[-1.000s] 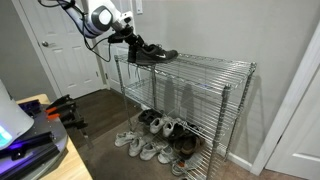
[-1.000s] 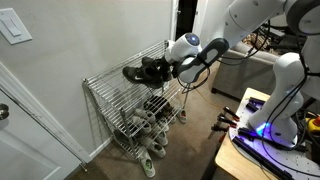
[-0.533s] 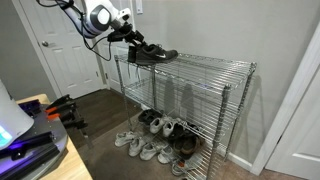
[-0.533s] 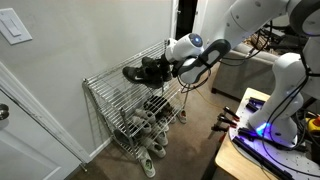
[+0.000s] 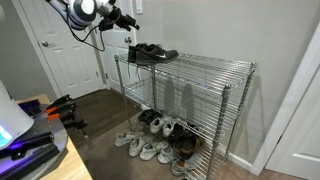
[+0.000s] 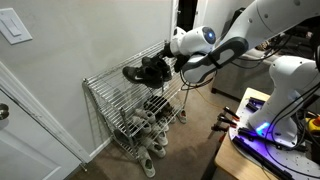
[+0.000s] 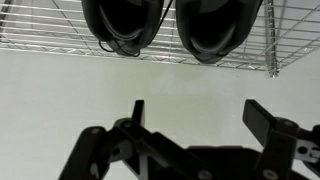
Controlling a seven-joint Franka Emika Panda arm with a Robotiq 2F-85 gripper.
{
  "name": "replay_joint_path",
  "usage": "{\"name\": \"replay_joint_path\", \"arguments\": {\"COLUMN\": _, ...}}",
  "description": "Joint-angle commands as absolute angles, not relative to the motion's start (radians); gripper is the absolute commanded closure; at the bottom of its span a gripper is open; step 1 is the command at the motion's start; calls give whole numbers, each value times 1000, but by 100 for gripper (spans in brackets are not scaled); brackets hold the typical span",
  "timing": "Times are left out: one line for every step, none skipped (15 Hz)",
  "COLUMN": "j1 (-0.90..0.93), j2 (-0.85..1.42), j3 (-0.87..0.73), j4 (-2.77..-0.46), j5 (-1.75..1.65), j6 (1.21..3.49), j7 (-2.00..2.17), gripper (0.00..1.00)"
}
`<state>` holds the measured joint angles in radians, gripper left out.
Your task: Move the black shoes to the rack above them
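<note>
the pair of black low-top lace-up shoes (image 5: 152, 52) sits side by side at one end of the topmost wire-grid tier of the silver chrome shelving rack (image 5: 212, 66). the robotiq gripper (image 7: 195, 108) hangs apart from them, fingers spread, holding nothing.

The two shoes (image 7: 213, 25) sit side by side on the wire rack (image 7: 45, 30) along the far edge, their openings facing the camera. A thin post (image 7: 270, 40) stands just right of them. In the near part, the gripper (image 7: 197, 118) has its fingers (image 7: 137, 112) spread wide against a pale surface (image 7: 160, 75), well apart from the shoes.
</note>
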<state>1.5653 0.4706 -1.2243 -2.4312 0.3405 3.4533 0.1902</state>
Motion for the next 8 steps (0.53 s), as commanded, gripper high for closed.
{"name": "replay_joint_path", "arguments": {"j1": 1712, "j2": 480, "j3": -1315, "j4": -2507, "j5": 435, "j6": 3453, "j7": 126, "gripper": 0}}
{"name": "replay_joint_path", "arguments": {"j1": 1638, "j2": 466, "j3": -1259, "j4": -2462, "j5": 414, "j6": 3453, "j7": 139, "gripper": 0}}
{"name": "replay_joint_path", "arguments": {"j1": 1666, "j2": 467, "j3": -1274, "j4": -2478, "j5": 423, "j6": 3453, "j7": 140, "gripper": 0}}
{"name": "replay_joint_path", "arguments": {"j1": 1682, "j2": 467, "j3": -1282, "j4": -2488, "j5": 425, "j6": 3453, "j7": 141, "gripper": 0}}
{"name": "replay_joint_path", "arguments": {"j1": 1688, "j2": 468, "j3": -1285, "j4": -2492, "j5": 425, "j6": 3453, "j7": 141, "gripper": 0}}
{"name": "replay_joint_path", "arguments": {"j1": 1688, "j2": 468, "j3": -1286, "j4": -2493, "j5": 425, "j6": 3453, "j7": 141, "gripper": 0}}
{"name": "replay_joint_path", "arguments": {"j1": 1688, "j2": 468, "j3": -1288, "j4": -2493, "j5": 425, "j6": 3453, "j7": 141, "gripper": 0}}
{"name": "replay_joint_path", "arguments": {"j1": 1688, "j2": 468, "j3": -1290, "j4": -2493, "j5": 425, "j6": 3453, "j7": 141, "gripper": 0}}
